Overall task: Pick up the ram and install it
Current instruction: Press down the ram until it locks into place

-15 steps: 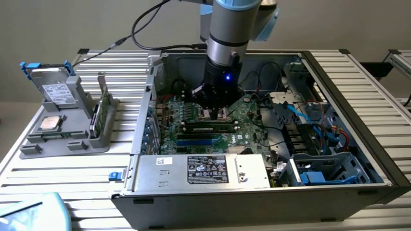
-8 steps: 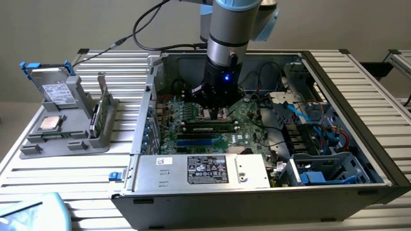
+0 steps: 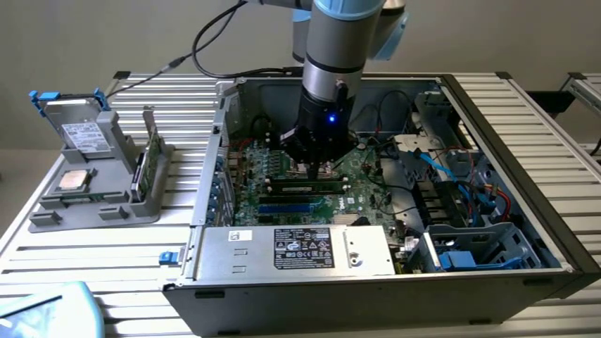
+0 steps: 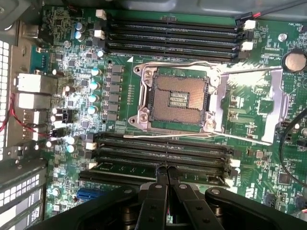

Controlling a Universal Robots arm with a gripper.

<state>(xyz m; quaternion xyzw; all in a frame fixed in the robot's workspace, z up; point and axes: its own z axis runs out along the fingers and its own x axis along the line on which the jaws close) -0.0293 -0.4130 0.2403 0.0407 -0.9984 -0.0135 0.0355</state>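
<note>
The end effector, fingers shut together, presses on the ram lying in a motherboard slot inside the open case; off-centre force could leave one end unseated.

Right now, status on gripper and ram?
Gripper shut, down over the motherboard. Ram lying in a slot under the fingertips. Nothing in the way.

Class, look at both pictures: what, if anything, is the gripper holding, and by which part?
Nothing. The gripper is shut with its fingers pressed together, its tips at the ram lying in its slot on the motherboard.
</note>
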